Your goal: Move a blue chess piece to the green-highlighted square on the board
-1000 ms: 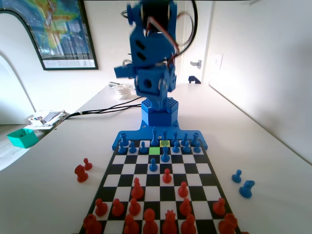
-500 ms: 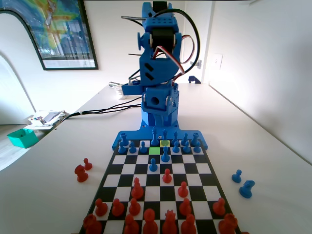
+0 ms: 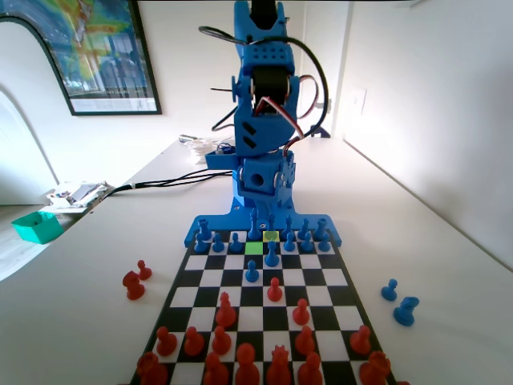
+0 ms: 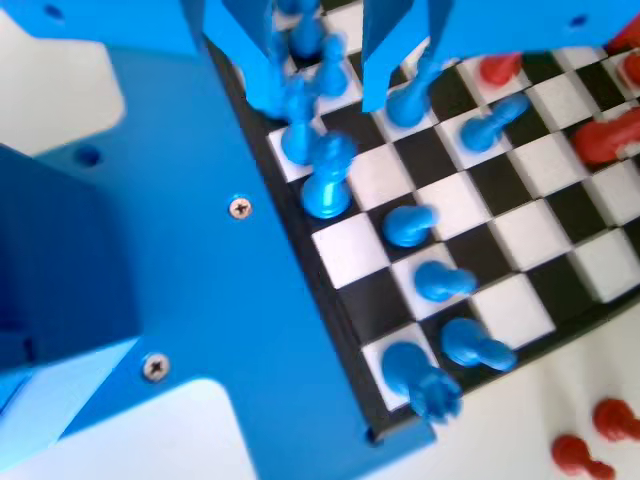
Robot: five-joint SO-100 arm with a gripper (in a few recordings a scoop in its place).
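Gripper (image 4: 320, 95): in the wrist view its two jaws hang from the top edge with a gap between them, nothing held; blue pieces of the back rows show in and under the gap.
Arm (image 3: 263, 120): in the fixed view it stands folded upright over its base, at the board's far end.
Board (image 3: 345, 298): black-and-white squares, its blue edge joined to the arm's base.
Green square (image 3: 254, 248): in the fixed view, in the second row out from the blue edge, near the middle; nothing stands on it.
Yellow-green square (image 3: 271, 237): just beyond the green square and one file to the right in the fixed view.
Blue pawn (image 3: 272, 255): on the board just right of the green square, slightly nearer the camera; blurred, so I cannot tell its exact square.
Second blue pawn (image 3: 252, 272): one row nearer the camera than the green square.
Red pieces (image 3: 232, 353): massed at the board's near end in the fixed view.
Off-board pieces: two blue (image 3: 398, 301) right of the board, two red (image 3: 135, 281) left of it.
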